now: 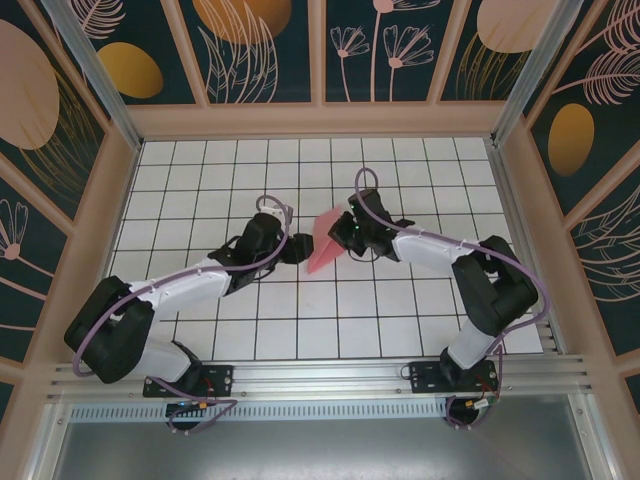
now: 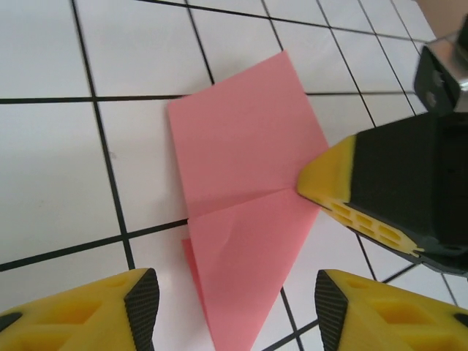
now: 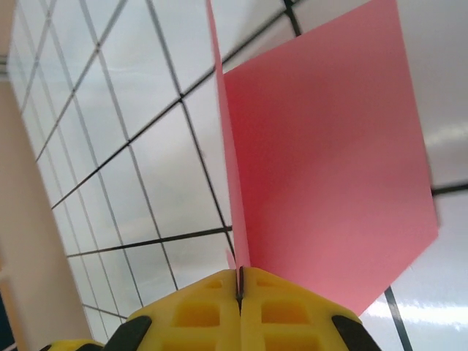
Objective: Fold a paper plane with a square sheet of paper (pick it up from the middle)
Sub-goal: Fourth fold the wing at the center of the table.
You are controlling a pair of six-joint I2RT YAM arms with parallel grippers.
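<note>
Yellow pads (image 3: 205, 311) of your right gripper (image 3: 239, 281) are pinched on the folded square sheet of paper (image 3: 322, 168), which sits mid-table between both arms; your left gripper (image 2: 235, 307) hovers spread over it; hold that pinch firm and press the crease (image 2: 241, 201) squarely.

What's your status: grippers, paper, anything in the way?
Right gripper shut on the paper at its crease. Left gripper open, hovering over it. Paper part-folded. Grippers close together.

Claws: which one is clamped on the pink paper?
The right claw, shut on the pink paper at its edge; the left claw is open, holding nothing.
</note>
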